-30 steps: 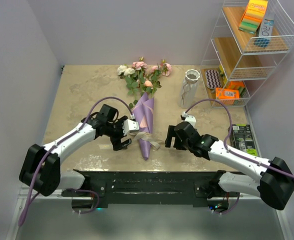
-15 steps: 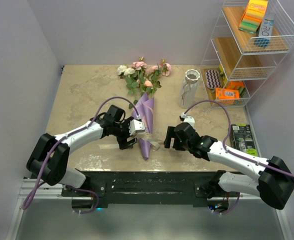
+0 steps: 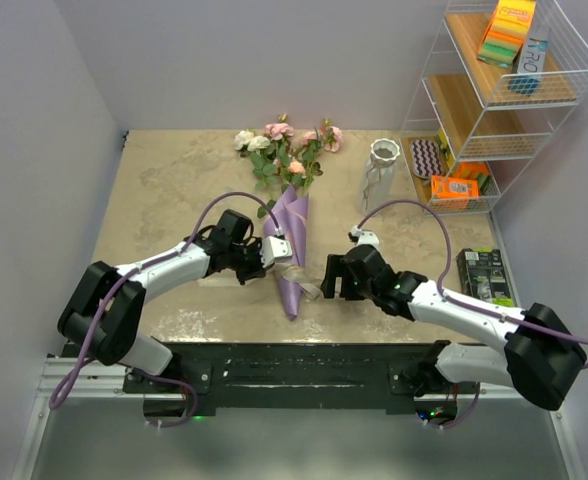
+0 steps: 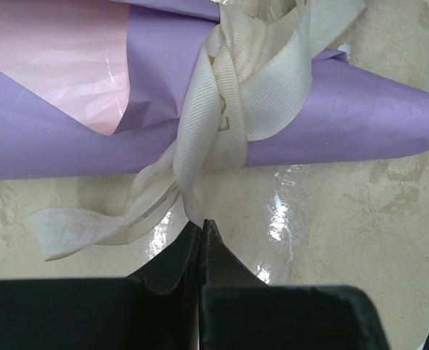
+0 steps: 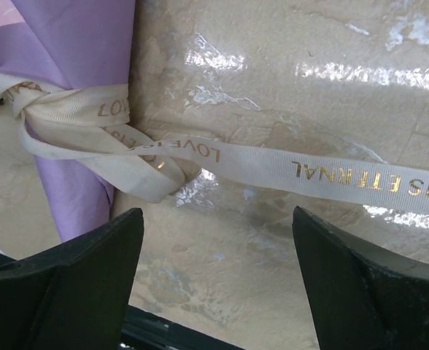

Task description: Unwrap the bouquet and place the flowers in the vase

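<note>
The bouquet (image 3: pixel 292 235) lies on the marble table, its lilac paper cone (image 4: pixel 360 124) pointing toward me and the flowers (image 3: pixel 284 150) spilling out at the far end. A cream ribbon (image 4: pixel 229 109) is knotted round the cone's narrow part. My left gripper (image 4: pixel 201 222) sits just left of the knot (image 3: pixel 272 254), shut on a short tail of that ribbon. Right of the cone, my right gripper (image 5: pixel 216 219) hovers open (image 3: pixel 326 278), and a long printed ribbon tail (image 5: pixel 331 175) lies on the table just beyond its fingers. The white vase (image 3: pixel 379 178) stands upright at the back right.
A white wire shelf rack (image 3: pixel 504 100) holding sponges and boxes stands at the right back corner. A black packet (image 3: pixel 486 275) lies on the table near the right edge. Walls close in the left, back and right sides.
My left gripper moved right to the ribbon knot and went from open to shut. The right gripper crept slightly left toward the cone and stays open.
</note>
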Controlling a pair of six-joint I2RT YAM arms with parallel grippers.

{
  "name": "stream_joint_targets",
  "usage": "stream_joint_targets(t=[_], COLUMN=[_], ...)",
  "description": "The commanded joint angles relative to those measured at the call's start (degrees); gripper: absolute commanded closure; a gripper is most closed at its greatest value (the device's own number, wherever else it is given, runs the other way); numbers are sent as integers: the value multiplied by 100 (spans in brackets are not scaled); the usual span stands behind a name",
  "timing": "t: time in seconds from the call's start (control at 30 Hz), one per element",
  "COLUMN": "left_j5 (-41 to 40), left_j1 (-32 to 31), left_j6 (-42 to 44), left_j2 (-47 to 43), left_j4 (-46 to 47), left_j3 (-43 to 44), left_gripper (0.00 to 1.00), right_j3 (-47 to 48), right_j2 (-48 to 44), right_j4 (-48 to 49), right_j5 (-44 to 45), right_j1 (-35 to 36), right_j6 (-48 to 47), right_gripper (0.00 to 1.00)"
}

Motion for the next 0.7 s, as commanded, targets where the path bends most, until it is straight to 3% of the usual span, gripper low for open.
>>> stream_joint_targets(t=[0.0, 0.13, 0.67], left_j5=[-58, -145, -436], left_j1=[-22, -22, -30], left_j6=[-85, -191, -331], left_j2=[-182, -209, -200], left_j4=[109, 109, 126], left_j3=[-34, 45, 98], left_gripper=[100, 100, 100], right_j3=[343, 546, 484], right_j2=[109, 399, 856], right_j4=[257, 230, 960], right_j5=[270, 289, -529], right_j1=[-3, 6, -3], right_j6=[-698, -1374, -1833], right_gripper=[16, 17, 18])
